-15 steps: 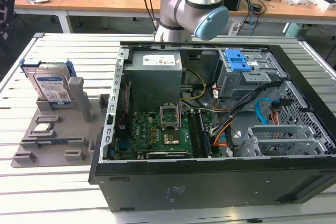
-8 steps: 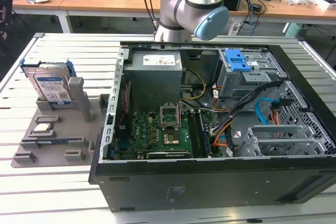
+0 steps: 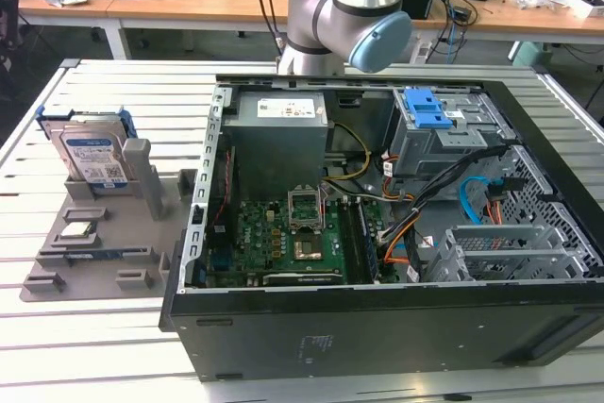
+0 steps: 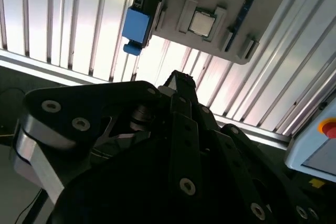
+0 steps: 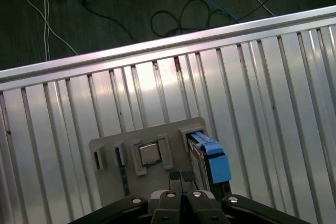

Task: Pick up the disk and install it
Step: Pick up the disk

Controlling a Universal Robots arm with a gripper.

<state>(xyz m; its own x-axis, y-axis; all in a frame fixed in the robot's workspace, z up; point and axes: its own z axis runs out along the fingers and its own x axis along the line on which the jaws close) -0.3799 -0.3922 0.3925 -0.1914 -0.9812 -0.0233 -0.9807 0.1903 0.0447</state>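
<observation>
The hand [image 5: 181, 174] has its fingers pressed together and grips nothing. In both wrist views it hangs by the tray's edge, clear of it. The disk [image 3: 90, 153], blue-framed, stands on edge in a slot at one end of the tray, with its label side facing the exterior view. A chip [image 3: 77, 229] lies flat in a tray pocket near the disk. The open case [image 3: 377, 332] sits just beside the tray, on the exterior view's right. The tray's other sides face bare slatted surface [image 3: 94, 351]. Past the surface's rim on the tray's side, cables [image 5: 173, 19] trail over dark floor.
</observation>
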